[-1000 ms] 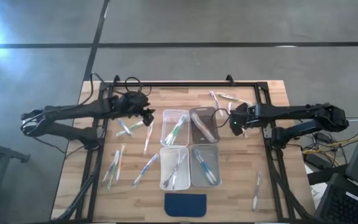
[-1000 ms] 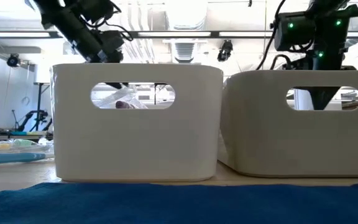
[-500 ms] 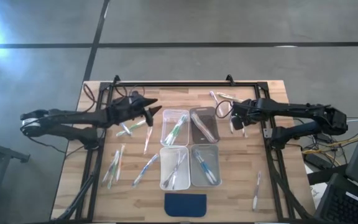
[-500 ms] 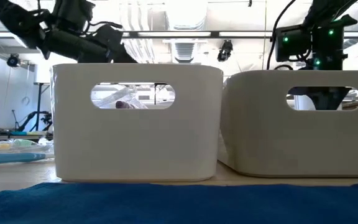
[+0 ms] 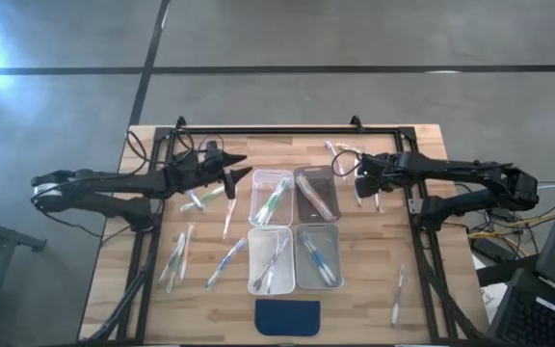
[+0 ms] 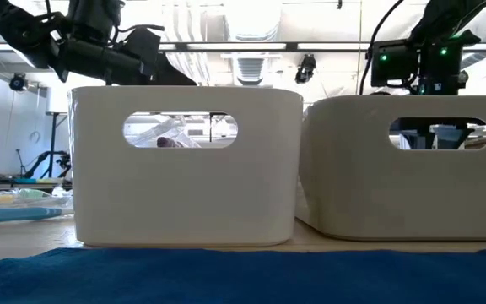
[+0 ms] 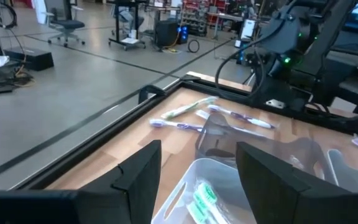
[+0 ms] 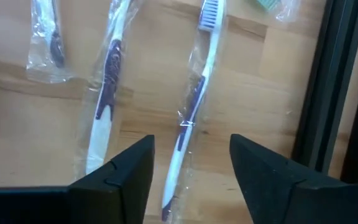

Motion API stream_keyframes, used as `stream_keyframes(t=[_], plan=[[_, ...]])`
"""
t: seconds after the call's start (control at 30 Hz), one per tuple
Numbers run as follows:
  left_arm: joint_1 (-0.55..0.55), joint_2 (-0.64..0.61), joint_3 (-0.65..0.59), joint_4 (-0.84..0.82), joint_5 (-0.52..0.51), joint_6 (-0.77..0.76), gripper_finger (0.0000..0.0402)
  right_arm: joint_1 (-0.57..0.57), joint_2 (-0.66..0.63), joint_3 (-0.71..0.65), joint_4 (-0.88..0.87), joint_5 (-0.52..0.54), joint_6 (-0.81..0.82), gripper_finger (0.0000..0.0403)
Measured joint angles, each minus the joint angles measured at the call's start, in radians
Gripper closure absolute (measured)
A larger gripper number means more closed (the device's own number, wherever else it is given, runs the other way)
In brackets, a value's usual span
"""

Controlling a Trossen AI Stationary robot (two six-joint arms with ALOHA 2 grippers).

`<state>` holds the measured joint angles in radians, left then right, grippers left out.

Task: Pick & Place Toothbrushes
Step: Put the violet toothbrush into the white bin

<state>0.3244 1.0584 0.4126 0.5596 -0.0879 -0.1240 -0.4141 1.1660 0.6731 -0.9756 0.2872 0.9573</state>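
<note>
From the near edge of the table I see first the dark blue pad at six o'clock, then the four clear bins in a block at the middle, each already with a few toothbrushes inside. Loose toothbrushes lie scattered at about eight o'clock of the bins, a lone one at four o'clock, and a small cluster at one o'clock. The right gripper hovers over that far cluster, just beside the far right bin, its jaws spread wide and empty, with a wrapped brush lying between its fingers below. To take it well, I'd judge it should come straight down with a finger either side of the handle, near the middle, and close on the handle rather than on loose film. The brushes there are slim white sticks with purple grips, each in crinkly clear wrap, lying flat and nearly parallel on the wood. The left gripper hangs at ten o'clock of the bins, beside the far left bin, jaws wide and holding nothing.
</note>
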Motion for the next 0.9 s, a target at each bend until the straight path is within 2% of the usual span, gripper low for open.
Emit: stream_keyframes(t=[0.17, 0.53, 0.77, 0.9], plan=[[0.0, 0.0, 0.0, 0.0, 0.0, -0.005, 0.019, -0.025, 0.0, -0.046, 0.033, 0.004, 0.001, 0.0192], [0.0, 0.0, 0.0, 0.001, 0.001, -0.007, 0.0191, -0.094, 0.001, -0.179, 0.199, -0.046, -0.022, 0.022], [0.0, 0.0, 0.0, 0.0, 0.002, -0.007, 0.0193, -0.101, -0.002, -0.238, 0.241, -0.053, -0.021, 0.0246], [0.0, 0.0, 0.0, 0.0, 0.002, -0.009, 0.0193, -0.101, -0.003, -0.252, 0.26, -0.062, -0.021, 0.0276]])
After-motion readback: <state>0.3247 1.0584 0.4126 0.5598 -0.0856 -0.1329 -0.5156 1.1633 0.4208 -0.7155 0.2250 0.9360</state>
